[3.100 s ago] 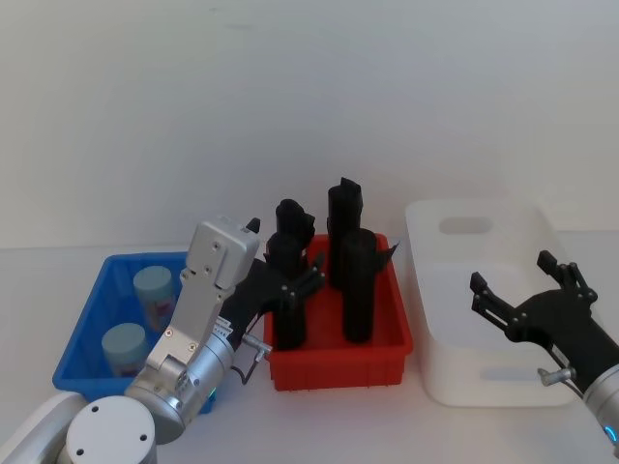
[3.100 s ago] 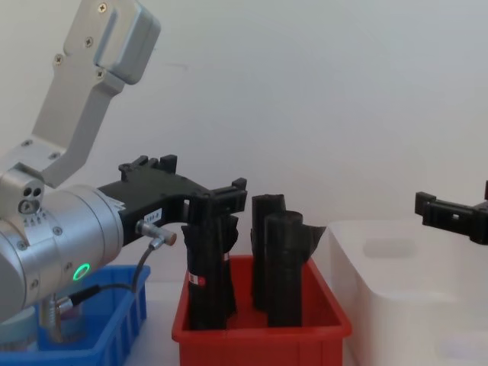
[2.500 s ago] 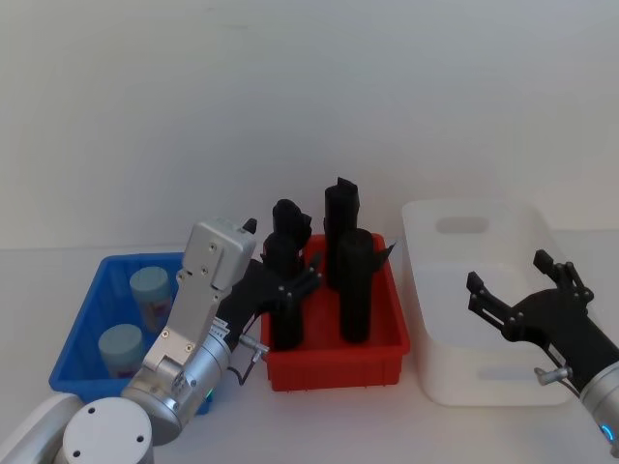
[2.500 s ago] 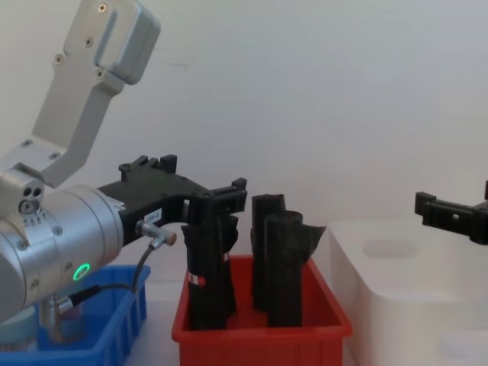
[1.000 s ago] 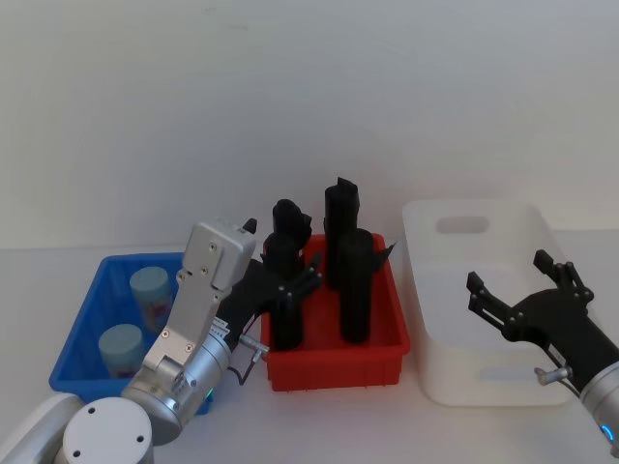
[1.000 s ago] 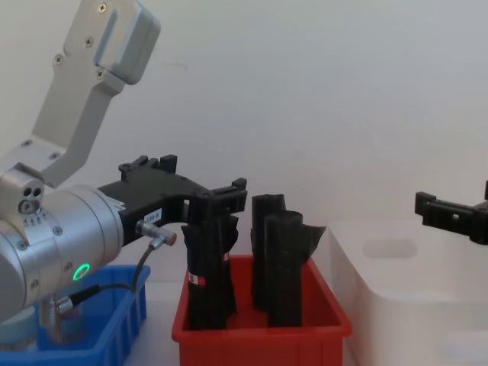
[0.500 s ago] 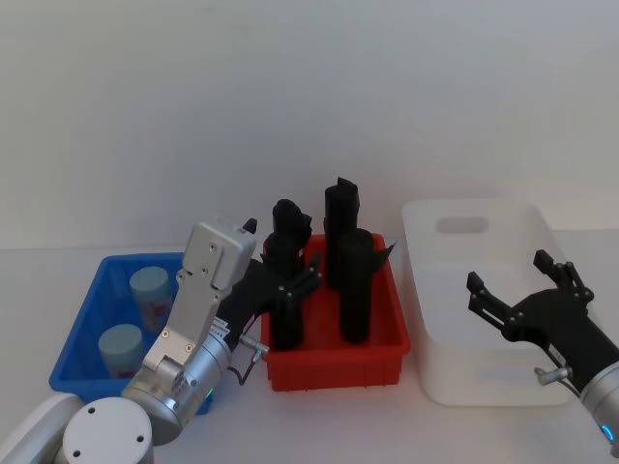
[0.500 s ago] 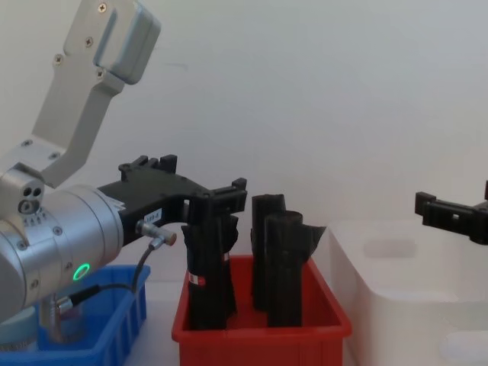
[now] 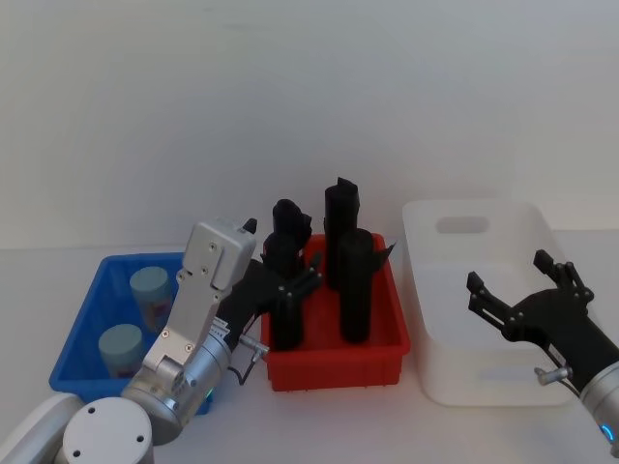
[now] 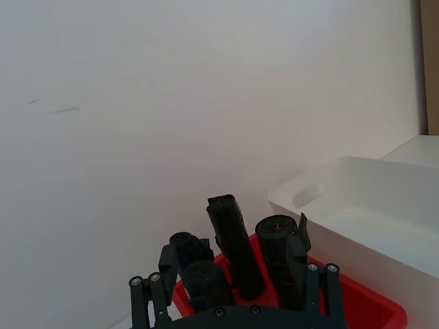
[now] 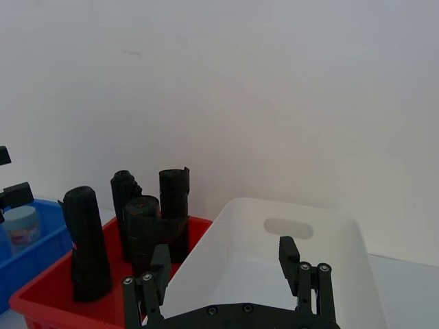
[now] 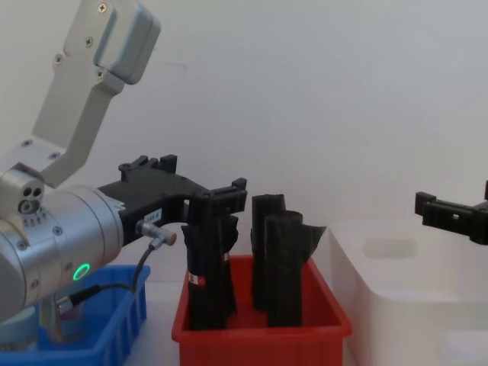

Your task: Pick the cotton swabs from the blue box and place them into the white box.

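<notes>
Two cotton swabs jars with pale teal lids stand in the blue box at the left. The white box sits at the right. My left gripper hovers open and empty between the blue box and the red bin; its fingers frame the black rolls from the front. My right gripper hangs open and empty above the near side of the white box. One jar also shows far off in the right wrist view.
A red bin stands between the two boxes and holds several tall black rolls. From the chest, the left arm's silver body looms large over the blue box. A white wall stands behind the table.
The head view shifted slightly at the start. Since then neither arm nor any object has moved.
</notes>
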